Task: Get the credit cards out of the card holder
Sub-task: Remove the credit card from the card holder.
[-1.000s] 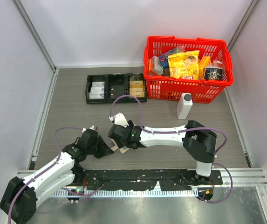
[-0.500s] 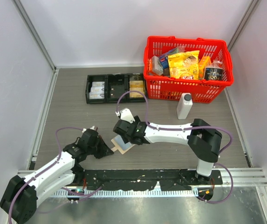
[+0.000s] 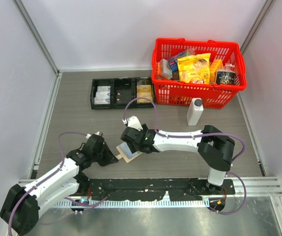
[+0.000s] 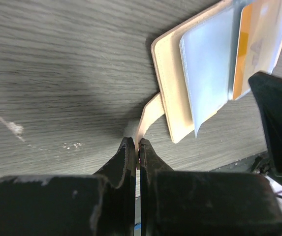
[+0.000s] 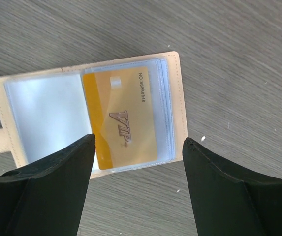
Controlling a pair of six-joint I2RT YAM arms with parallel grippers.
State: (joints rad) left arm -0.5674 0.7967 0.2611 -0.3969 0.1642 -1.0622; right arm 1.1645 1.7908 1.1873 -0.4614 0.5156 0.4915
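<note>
The tan card holder (image 3: 127, 154) lies open on the table, its clear sleeves up. A gold credit card (image 5: 123, 120) marked VIP sits inside the right-hand sleeve of the card holder (image 5: 174, 98). My left gripper (image 4: 137, 143) is shut on the holder's snap tab (image 4: 148, 114), low at the holder's left edge (image 4: 172, 88). My right gripper (image 5: 138, 139) hangs open just above the card, one finger on each side and touching nothing. From above, the left gripper (image 3: 114, 158) and right gripper (image 3: 127, 146) flank the holder.
A black three-compartment tray (image 3: 122, 93) stands at the back. A red basket (image 3: 198, 73) full of groceries is at the back right. A white bottle (image 3: 195, 111) stands in front of the basket.
My right gripper has shifted a little to the right over the holder, so its pale open inside now shows. The left gripper has kept its hold on the tab.
</note>
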